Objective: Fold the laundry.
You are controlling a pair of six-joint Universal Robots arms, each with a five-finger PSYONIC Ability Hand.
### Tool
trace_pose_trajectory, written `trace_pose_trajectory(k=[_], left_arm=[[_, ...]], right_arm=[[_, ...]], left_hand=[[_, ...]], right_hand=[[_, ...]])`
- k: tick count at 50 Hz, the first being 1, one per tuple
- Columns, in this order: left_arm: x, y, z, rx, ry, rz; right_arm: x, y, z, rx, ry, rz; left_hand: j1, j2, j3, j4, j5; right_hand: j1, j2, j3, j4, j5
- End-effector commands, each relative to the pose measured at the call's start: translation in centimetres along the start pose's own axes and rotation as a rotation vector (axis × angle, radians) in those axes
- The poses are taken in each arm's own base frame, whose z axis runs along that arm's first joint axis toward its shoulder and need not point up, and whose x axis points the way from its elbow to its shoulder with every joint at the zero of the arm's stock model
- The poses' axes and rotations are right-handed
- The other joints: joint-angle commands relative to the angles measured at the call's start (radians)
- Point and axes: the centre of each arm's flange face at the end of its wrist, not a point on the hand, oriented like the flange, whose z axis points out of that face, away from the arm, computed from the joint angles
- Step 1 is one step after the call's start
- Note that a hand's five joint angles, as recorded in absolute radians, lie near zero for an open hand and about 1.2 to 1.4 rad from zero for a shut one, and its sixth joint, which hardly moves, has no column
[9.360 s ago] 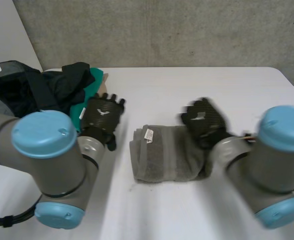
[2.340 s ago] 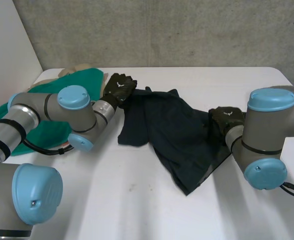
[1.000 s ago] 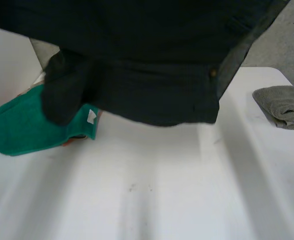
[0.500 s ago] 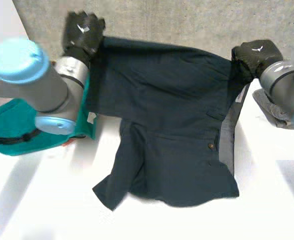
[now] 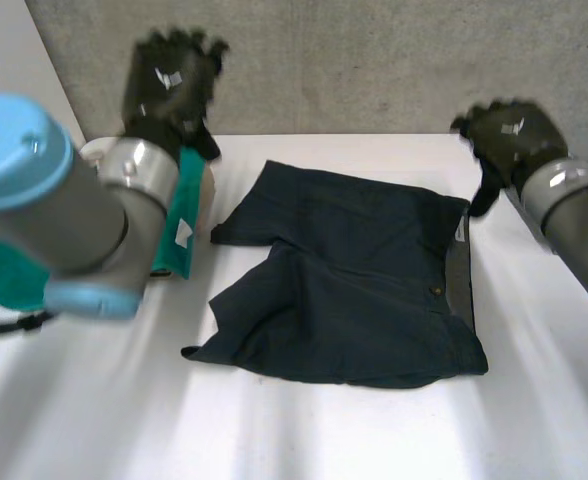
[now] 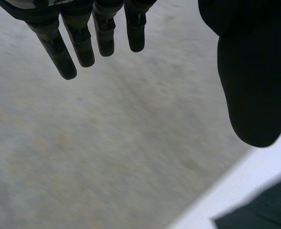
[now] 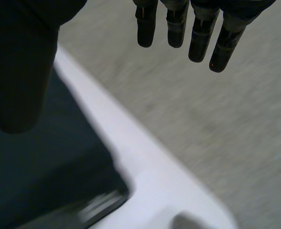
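The worktop [image 5: 374, 440] is a plain white slab, smooth and bare toward its near edge. A rough grey concrete wall [image 5: 374, 60] stands right behind its far edge.

A pair of dark navy shorts [image 5: 354, 280] lies spread on the middle of the worktop. The waistband is toward the robot's right, with a strip of its grey lining turned out and a small button showing. The legs point toward the robot's left and the cloth is lightly rumpled. At the left side a green cloth [image 5: 186, 200] with a small white tag lies partly behind the left arm [image 5: 64, 210].

Both hands are up in front of the wall and neither touches the shorts. The left hand [image 5: 169, 85] is above the far left corner. In the left wrist view its fingers [image 6: 102, 33] are straight and slightly fanned, the thumb is held well away from them, and nothing lies between. Beyond them are the concrete, the worktop's edge and a corner of the shorts [image 6: 260, 214].

The right hand [image 5: 509, 135] hangs over the far right corner. In the right wrist view its fingers [image 7: 176, 28] are straight and side by side, with the thumb apart and nothing held. The shorts [image 7: 45, 181] lie beneath the thumb, beside the worktop's rounded white corner [image 7: 145, 176].
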Motion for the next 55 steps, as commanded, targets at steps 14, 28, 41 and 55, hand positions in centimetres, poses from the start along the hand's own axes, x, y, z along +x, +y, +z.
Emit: trace_pose_trajectory(k=[14,28,41,55], left_arm=[[7.0,6.7,-15.4,-0.454,0.351,0.028],[3.3,13.4,-11.1,-0.593,0.184,0.055],[3.1,14.4,-9.7,-0.484,0.177,0.217],[2.8,12.9,-9.0,-0.418,0.169,0.242]], right_arm=[[-6.2,7.9,-10.0,-0.309,-0.406,-0.049],[-7.0,11.1,-8.5,-0.246,-0.342,-0.083],[-7.2,12.3,-6.6,-0.203,-0.311,-0.122],[-5.1,11.9,-5.0,-0.209,-0.128,-0.171]], left_hand=[[0.695,0.698,0.693,0.701,0.704],[0.149,0.151,0.147,0.155,0.157],[0.178,0.180,0.176,0.184,0.187],[1.161,1.163,1.159,1.167,1.170]], right_hand=[[0.778,0.758,0.766,0.743,0.739],[0.153,0.133,0.140,0.117,0.114],[0.440,0.420,0.428,0.405,0.401],[1.194,1.174,1.182,1.159,1.155]])
